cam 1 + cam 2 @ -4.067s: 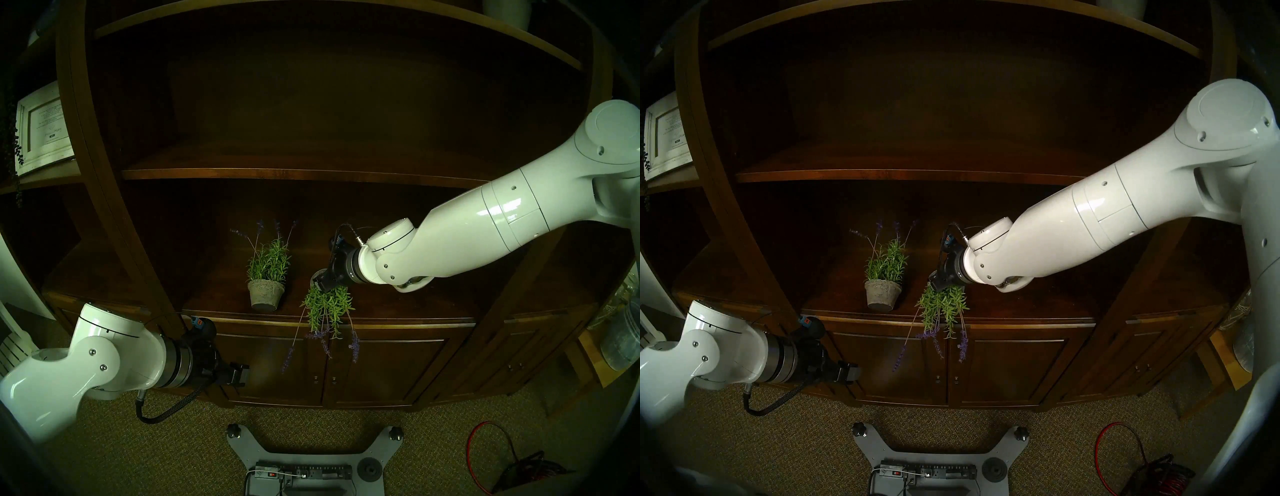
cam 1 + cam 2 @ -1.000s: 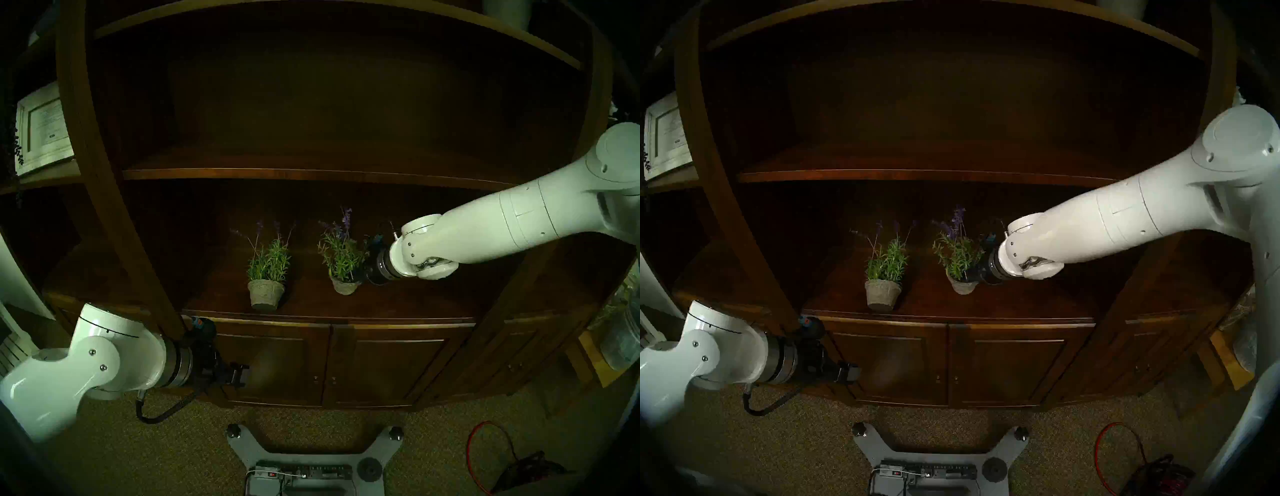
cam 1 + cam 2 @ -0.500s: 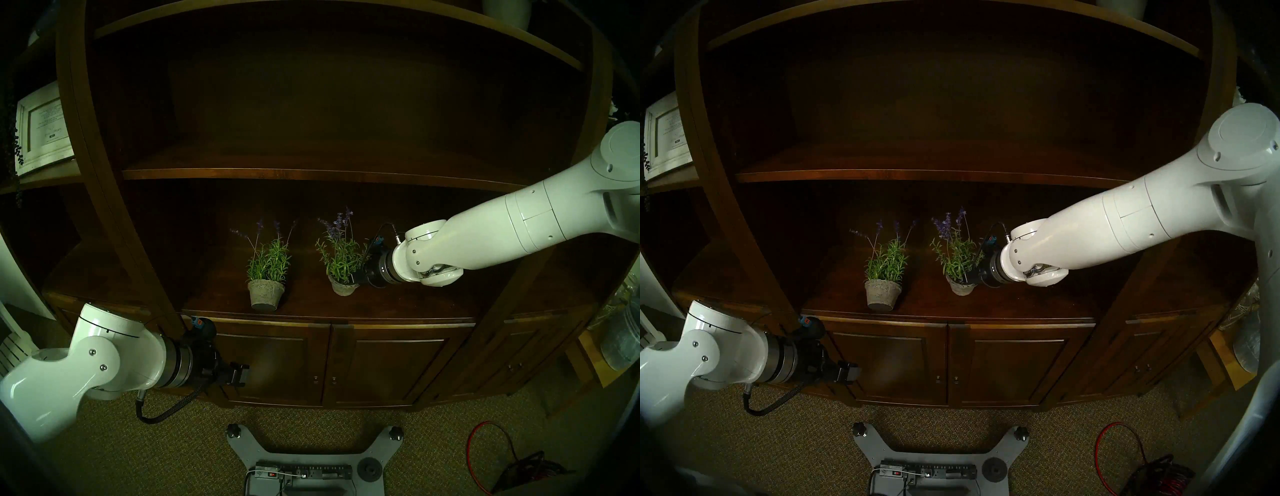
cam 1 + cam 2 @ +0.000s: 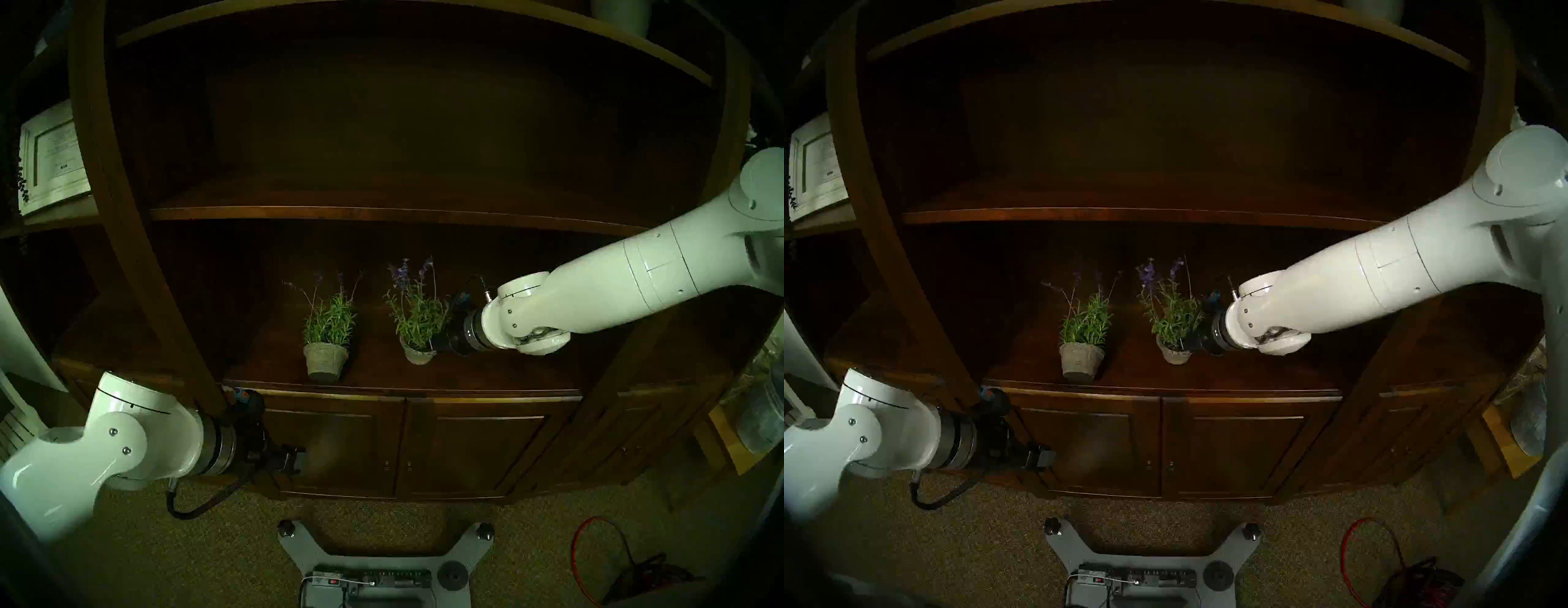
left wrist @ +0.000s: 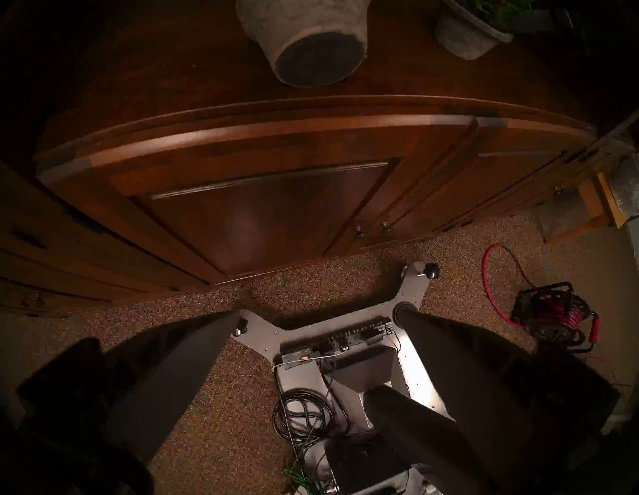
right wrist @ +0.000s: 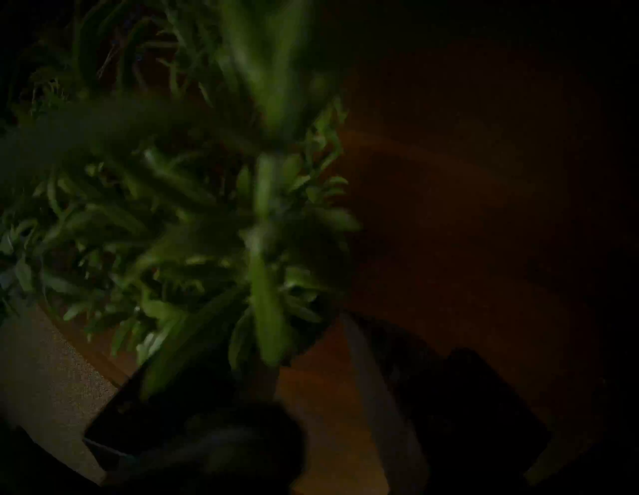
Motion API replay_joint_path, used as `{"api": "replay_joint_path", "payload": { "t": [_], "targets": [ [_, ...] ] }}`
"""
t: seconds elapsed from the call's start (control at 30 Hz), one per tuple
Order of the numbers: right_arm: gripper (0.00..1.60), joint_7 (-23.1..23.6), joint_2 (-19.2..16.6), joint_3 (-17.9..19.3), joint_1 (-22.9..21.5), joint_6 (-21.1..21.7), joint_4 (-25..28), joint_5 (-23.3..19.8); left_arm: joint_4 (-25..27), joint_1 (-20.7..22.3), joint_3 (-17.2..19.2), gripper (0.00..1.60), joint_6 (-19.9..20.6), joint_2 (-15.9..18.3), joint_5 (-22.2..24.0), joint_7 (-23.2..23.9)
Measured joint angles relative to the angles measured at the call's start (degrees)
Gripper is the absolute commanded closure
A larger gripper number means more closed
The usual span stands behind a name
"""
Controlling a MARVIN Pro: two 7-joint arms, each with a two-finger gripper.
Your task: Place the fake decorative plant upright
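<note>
Right end effector [image 4: 433, 341] at the upright potted plant's [image 4: 418, 316] rim, parted.

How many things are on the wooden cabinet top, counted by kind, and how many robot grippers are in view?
Small grey stone-look pots with green fake lavender: 2, the left potted plant and the right potted plant, the left one lying on its side and the right one upright on the dark brown wooden cabinet top.
Black robot grippers: 2, the left gripper and the right gripper.
Total: 4.
</note>
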State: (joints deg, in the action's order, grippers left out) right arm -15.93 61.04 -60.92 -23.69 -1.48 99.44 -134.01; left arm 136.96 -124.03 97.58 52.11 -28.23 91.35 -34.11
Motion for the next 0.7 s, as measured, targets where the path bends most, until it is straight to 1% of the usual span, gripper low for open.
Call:
{"api": "replay_joint_path", "payload": {
  "t": [0.03,0.13,0.7],
  "targets": [
    [0.31,0.00,-0.03,0.00,-0.01,-0.03,0.09,0.02,0.00,0.00,0.00,0.00,0.00,0.00,0.00,0.00],
    [0.26,0.03,-0.13,0.00,-0.02,-0.19,0.33,0.07,0.00,0.00,0.00,0.00,0.00,0.00,0.00,0.00],
    [0.25,0.45,-0.67,-0.07,-0.11,-1.27,1.56,0.43,0.00,0.00,0.00,0.00,0.00,0.00,0.00,0.00]
  ]
}}
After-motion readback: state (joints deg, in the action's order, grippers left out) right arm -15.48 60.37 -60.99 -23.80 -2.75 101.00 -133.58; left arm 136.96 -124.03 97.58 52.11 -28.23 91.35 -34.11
